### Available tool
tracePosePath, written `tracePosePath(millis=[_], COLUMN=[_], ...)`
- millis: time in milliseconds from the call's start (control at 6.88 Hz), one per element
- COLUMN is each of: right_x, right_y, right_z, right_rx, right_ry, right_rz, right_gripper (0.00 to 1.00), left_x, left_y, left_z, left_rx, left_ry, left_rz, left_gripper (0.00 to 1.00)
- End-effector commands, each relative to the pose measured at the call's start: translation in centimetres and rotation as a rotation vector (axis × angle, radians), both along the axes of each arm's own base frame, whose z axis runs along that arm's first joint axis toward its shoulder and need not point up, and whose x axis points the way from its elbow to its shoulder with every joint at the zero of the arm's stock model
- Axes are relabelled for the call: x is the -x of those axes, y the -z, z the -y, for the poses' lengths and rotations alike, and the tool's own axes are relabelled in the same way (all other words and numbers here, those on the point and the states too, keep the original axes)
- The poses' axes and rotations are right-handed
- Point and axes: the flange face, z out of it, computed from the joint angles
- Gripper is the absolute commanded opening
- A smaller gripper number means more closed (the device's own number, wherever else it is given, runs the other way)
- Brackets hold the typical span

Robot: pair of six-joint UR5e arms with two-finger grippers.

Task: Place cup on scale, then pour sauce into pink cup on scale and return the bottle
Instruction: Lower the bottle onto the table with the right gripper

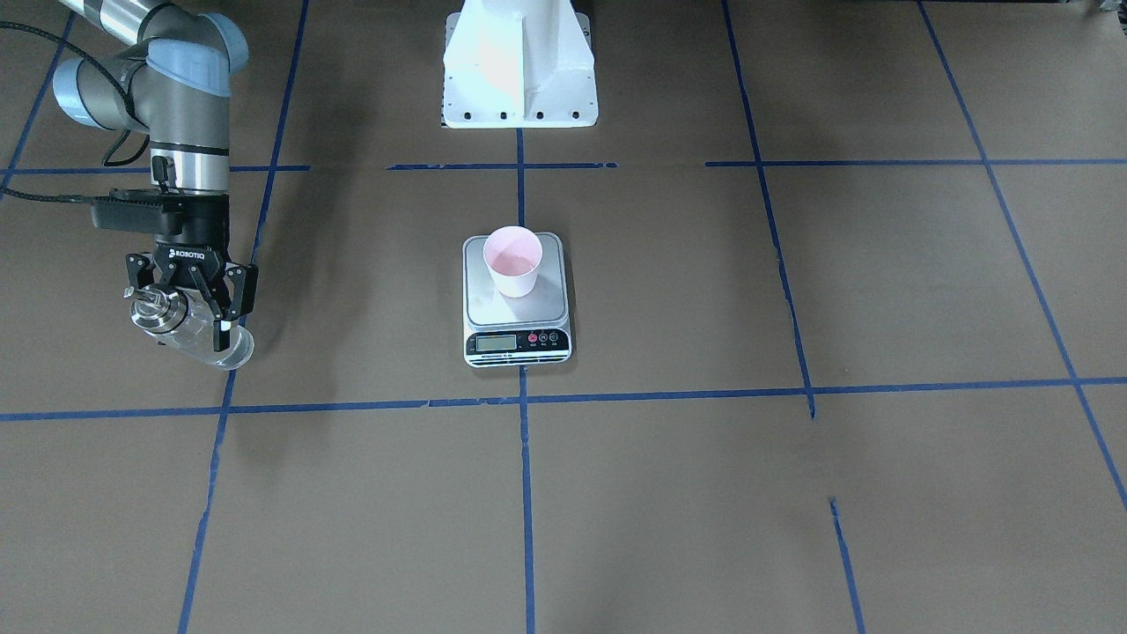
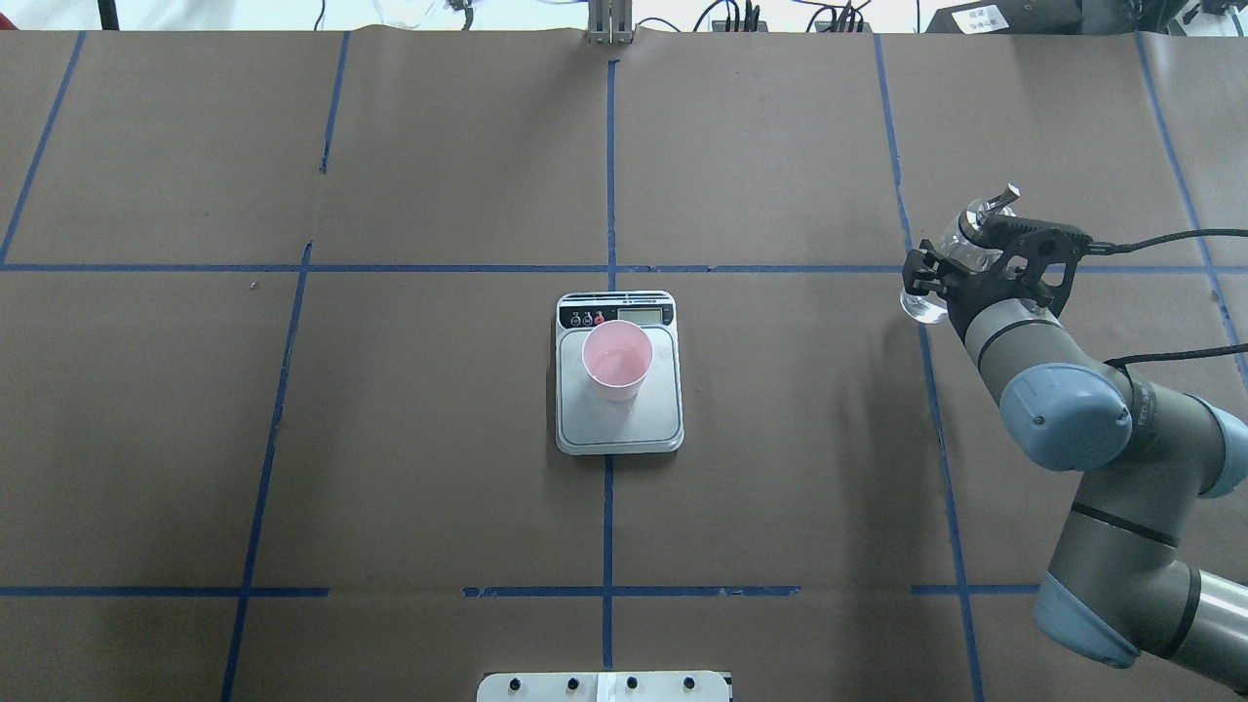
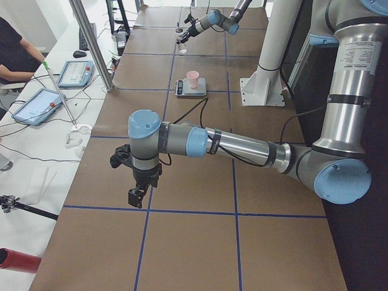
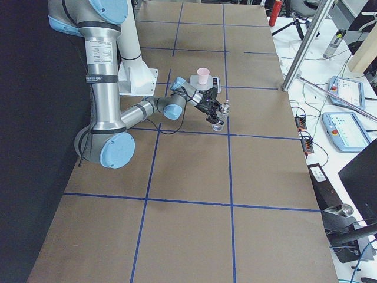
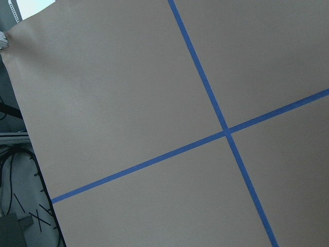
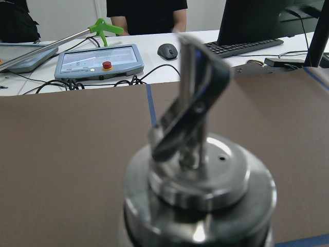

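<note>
Two grey arms with blue joint caps are reaching over a brown paper-covered surface [image 1: 704, 493] that is marked off by blue tape lines [image 1: 526, 458]. The right end effector [image 1: 187, 304] is gripping a slim clear glass bottle [image 1: 211, 342], its black fingers [image 1: 236, 295] pressing on both sides of the glass just below the shiny silver pour-spout cap [image 1: 151, 310]. It is holding the bottle steeply tilted, toward the right edge of the surface and well apart from everything else. The bottle's base is clear of the paper. In the right wrist view the cap is filling the picture, blurred. A small flat kitchen scale [image 1: 528, 308] with a silver steel platform is lying at the middle of the surface on a tape line, its black display strip facing the far edge, away from the white robot base [image 1: 519, 70]. A small pale pink paper cup [image 1: 515, 282] is standing upright on the platform, on the half nearer the display, and whether any sauce [image 1: 515, 261] is inside it cannot be told. The left end effector [image 3: 136, 195] is hanging high toward the surface's left edge, pointing down, and how its fingers are standing cannot be told. The left wrist view is showing paper, crossing tape, and cables and gear past the surface's edge. Beyond the far edge a person in a dark top [image 6: 146, 10] is sitting at a white desk.
</note>
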Motion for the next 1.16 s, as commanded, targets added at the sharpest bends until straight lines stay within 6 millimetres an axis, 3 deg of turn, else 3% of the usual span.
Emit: tracePosePath(millis=[0, 1018], right_x=[1.0, 1.4], right_y=[-0.8, -1.5], right_z=[-0.5, -1.6], right_rx=[-0.009, 0.000], right_ry=[0.004, 0.030], right_rz=[-0.031, -0.037], right_gripper=[0.00, 0.00], left_x=[0.0, 0.1], left_y=[0.1, 0.2], left_z=[0.1, 0.2], left_rx=[-0.001, -0.004], left_ry=[0.000, 0.001], left_rz=[0.002, 0.008], left_gripper=[1.00, 1.00])
